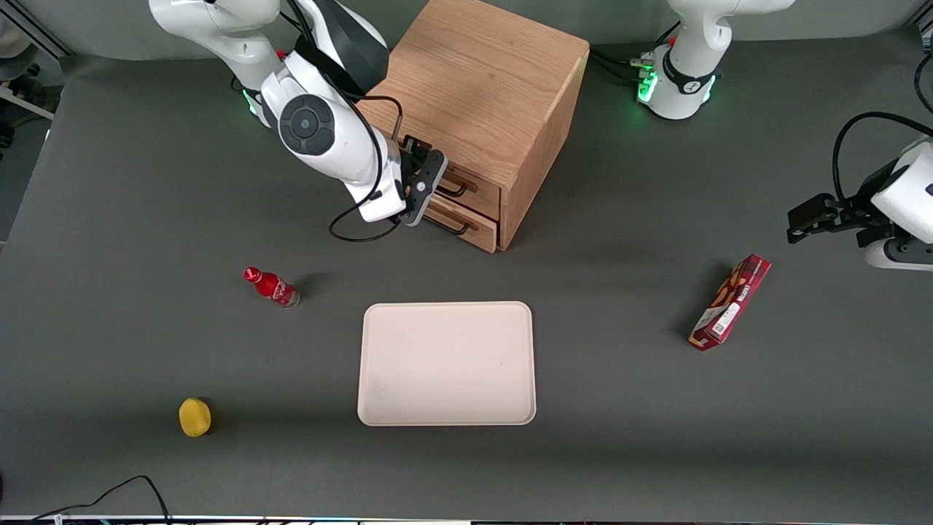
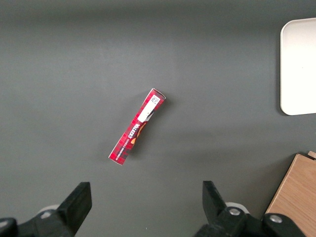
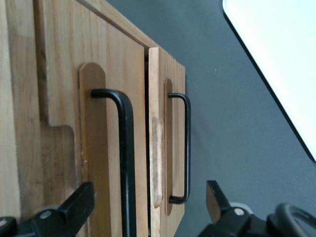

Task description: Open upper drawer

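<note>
The oak cabinet point(image 1: 481, 95) stands at the back of the table, its two drawers facing the working arm's end. The upper drawer point(image 1: 482, 195) point(image 3: 111, 64) is shut flush and carries a black wire handle point(image 1: 458, 192) point(image 3: 126, 163). The matching lower drawer point(image 1: 477, 232) point(image 3: 175, 79) sits beneath it with its own handle point(image 3: 187, 148). My gripper point(image 1: 437, 182) point(image 3: 145, 202) is right in front of the upper drawer and is open. The upper handle's bar runs between its two black fingers point(image 3: 74, 202) without touching either.
A pale tray point(image 1: 446, 363) point(image 2: 298, 64) lies nearer the front camera than the cabinet. A small red bottle point(image 1: 271, 286) and a yellow fruit point(image 1: 194, 416) lie toward the working arm's end. A red box point(image 1: 730, 302) point(image 2: 137, 127) lies toward the parked arm's end.
</note>
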Controlling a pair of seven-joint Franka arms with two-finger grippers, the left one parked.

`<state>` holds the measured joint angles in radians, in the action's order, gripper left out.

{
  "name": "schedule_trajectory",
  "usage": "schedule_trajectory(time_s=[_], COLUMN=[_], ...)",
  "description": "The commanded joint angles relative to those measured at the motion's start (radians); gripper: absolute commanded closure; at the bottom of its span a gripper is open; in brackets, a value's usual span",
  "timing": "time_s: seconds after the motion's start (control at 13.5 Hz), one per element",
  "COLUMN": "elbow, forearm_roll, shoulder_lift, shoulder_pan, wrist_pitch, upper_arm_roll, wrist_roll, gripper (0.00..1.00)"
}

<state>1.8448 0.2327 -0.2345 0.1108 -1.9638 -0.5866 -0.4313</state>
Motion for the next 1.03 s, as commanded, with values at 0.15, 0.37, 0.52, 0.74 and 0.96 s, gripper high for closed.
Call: schedule_trajectory(time_s=[0.15, 0.37, 0.52, 0.74, 0.96], elbow=[-0.021, -0.016, -0.009, 0.005, 0.037], forearm_roll=[0.01, 0.005, -0.003, -0.022, -0.041], shoulder_lift=[-0.052, -0.06, -0.063, -0.078, -0.078], shoulder_pan=[0.029, 0.03, 0.041, 0.043, 0.043], wrist_pitch=[-0.043, -0.058, -0.07, -0.09, -0.125], upper_arm_roll=[0.004, 0.004, 0.005, 0.005, 0.005], wrist_roll=[0.017, 0.019, 0.019, 0.019, 0.019], gripper=[0.0, 0.0, 0.0, 0.0, 0.0])
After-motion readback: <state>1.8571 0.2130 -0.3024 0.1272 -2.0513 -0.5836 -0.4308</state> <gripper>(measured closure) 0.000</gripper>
